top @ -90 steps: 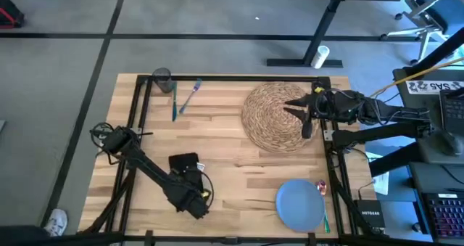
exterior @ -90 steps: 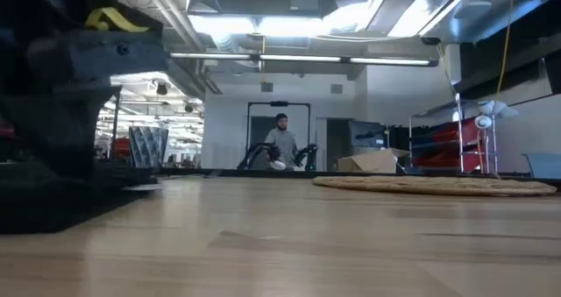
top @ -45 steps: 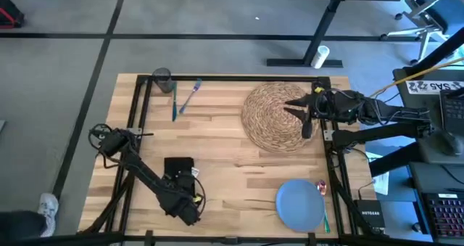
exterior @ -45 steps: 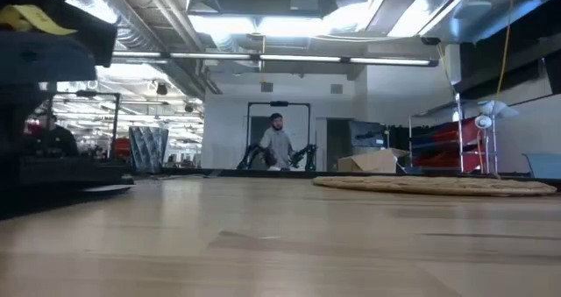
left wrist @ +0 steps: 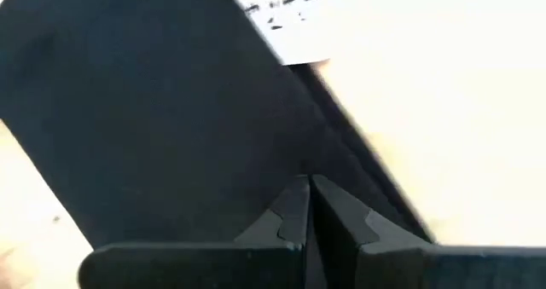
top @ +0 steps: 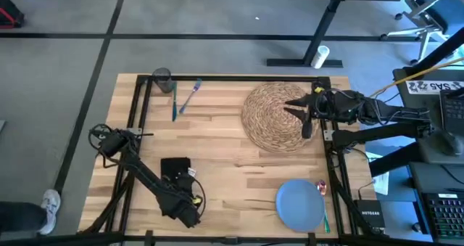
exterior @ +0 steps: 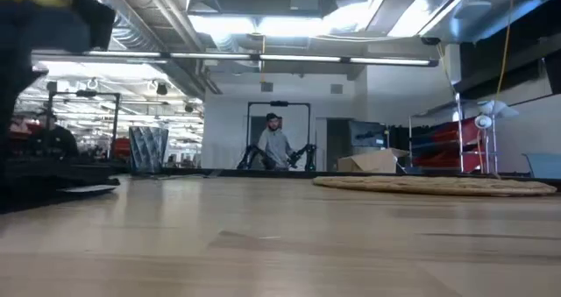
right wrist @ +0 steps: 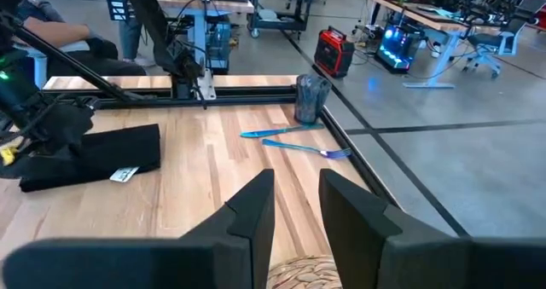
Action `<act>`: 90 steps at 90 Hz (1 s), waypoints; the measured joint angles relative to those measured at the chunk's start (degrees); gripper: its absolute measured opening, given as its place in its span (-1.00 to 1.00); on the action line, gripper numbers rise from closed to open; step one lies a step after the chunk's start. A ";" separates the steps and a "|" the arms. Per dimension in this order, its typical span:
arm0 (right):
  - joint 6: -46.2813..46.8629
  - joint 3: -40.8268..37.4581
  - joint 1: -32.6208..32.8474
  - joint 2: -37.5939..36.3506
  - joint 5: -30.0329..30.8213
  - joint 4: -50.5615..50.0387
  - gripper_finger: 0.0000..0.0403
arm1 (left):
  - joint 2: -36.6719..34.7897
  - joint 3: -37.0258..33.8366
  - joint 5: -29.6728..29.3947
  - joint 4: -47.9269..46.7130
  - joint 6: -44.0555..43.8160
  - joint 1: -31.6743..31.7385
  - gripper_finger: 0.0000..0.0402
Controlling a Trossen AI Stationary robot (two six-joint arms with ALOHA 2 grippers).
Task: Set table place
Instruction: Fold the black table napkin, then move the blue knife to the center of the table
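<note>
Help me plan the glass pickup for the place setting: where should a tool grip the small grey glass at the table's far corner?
Judging from the views, grip the grey glass around its side wall near the middle. It stands upright beside the black frame bar, so come level from the open table side, where the teal fork lies, keeping clear of it.

Black napkin (top: 176, 167) partly hidden under left gripper (top: 179, 195) in high view; wrist view cuts it off at frame edges. Cutlery (top: 322, 199) by blue plate (top: 299, 205) in the open beside table frame, too small to ID. Low view: napkin just a dark blur.
</note>
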 joint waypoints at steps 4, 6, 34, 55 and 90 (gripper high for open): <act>0.02 0.00 -0.02 -0.01 -0.01 0.00 -0.59 | 0.00 1.14 -0.65 -0.56 -0.21 0.15 -1.00; 0.00 0.00 -0.01 0.00 -0.01 0.00 -0.59 | 0.00 1.70 -0.94 -0.86 -0.31 0.21 -1.00; -0.13 0.00 -0.01 0.01 -0.01 0.26 -0.59 | 0.00 9.43 -5.14 -6.17 -0.16 3.33 -1.00; -0.17 0.00 -0.02 0.58 -0.01 0.84 -0.59 | 0.00 10.59 -9.51 -16.51 -5.00 10.76 -1.00; -0.17 0.00 -0.02 0.60 -0.87 2.62 -0.59 | 0.00 10.59 -18.47 -20.19 7.80 28.48 -1.00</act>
